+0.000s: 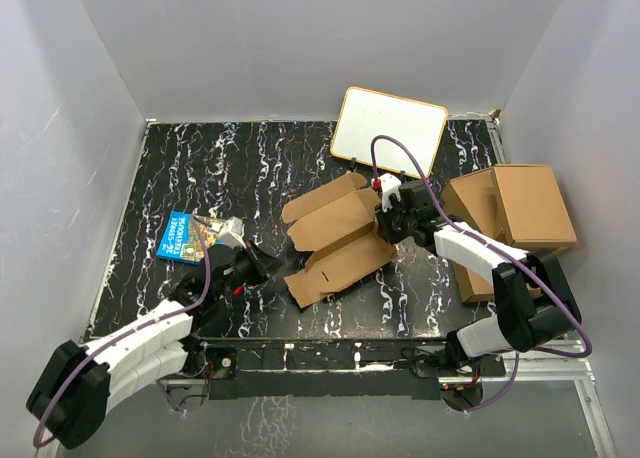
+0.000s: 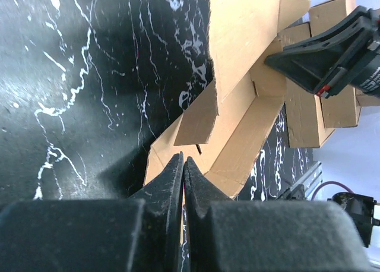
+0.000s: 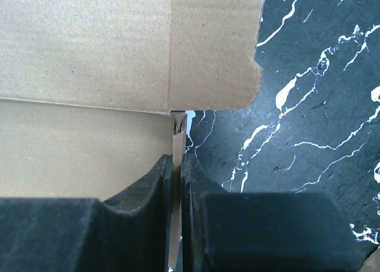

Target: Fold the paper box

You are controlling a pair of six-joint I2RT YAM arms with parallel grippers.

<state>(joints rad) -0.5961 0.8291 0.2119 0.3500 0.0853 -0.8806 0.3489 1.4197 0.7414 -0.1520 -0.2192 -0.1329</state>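
Note:
The paper box [image 1: 335, 240] is a brown cardboard die-cut, partly folded, with walls raised and flaps spread, in the middle of the black marbled table. My right gripper [image 1: 383, 221] is shut on its right side. In the right wrist view a thin upright cardboard wall [image 3: 178, 142] sits pinched between the fingers of that gripper [image 3: 177, 159]. My left gripper [image 1: 268, 266] is shut, with its tips at the box's near-left flap. In the left wrist view the left gripper [image 2: 183, 160] lies over that flap's corner [image 2: 155, 159], and the right gripper [image 2: 332, 52] shows at the box's far side.
A blue picture book [image 1: 183, 237] lies left of my left gripper. A white board [image 1: 390, 128] leans at the back. A pile of larger brown boxes [image 1: 520, 213] stands at the right edge. The table's metal front rail [image 1: 330, 353] runs between the arm bases.

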